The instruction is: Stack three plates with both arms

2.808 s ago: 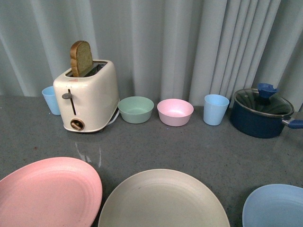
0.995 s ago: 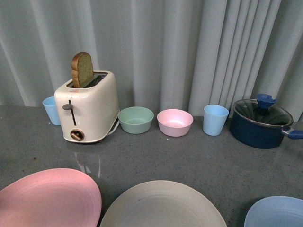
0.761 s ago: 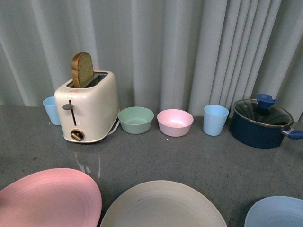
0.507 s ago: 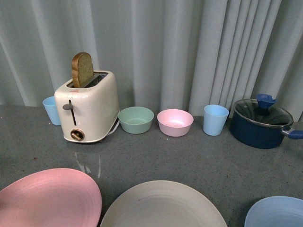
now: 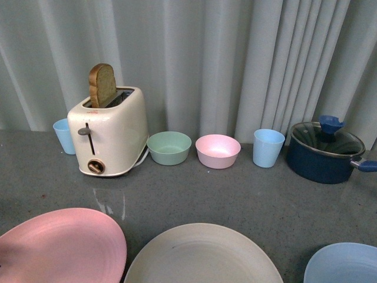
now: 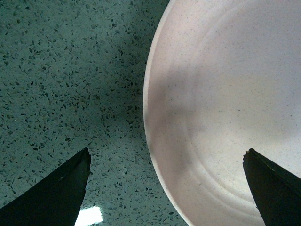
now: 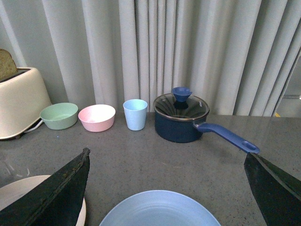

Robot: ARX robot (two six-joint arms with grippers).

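The beige plate (image 5: 203, 256) is taken as the landmark, set at the near edge of the grey speckled counter (image 5: 235, 194). The pink plate (image 5: 62, 244) is laid just to its left and the light blue plate (image 5: 344, 264) to its right, each apart from it and none stacked. Left of the beige plate, the left gripper (image 6: 167, 150) is held above the pink plate's rim with its jaws spread wide and nothing grasped; one finger (image 6: 61, 190) is seen over bare counter, the other over the plate. Right of the beige plate, the right gripper (image 7: 166, 153) is likewise parted and empty, with the light blue plate framed low between its fingers. Behind the beige plate, along the grey curtain (image 5: 235, 59), a row is found: a cream toaster (image 5: 109, 132) with a bread slice (image 5: 102, 85) raised in it to the left, then a green bowl (image 5: 169, 147), a pink bowl (image 5: 217, 151), a blue cup (image 5: 268, 148) and a lidded dark blue pot (image 5: 325, 153) to the far right.
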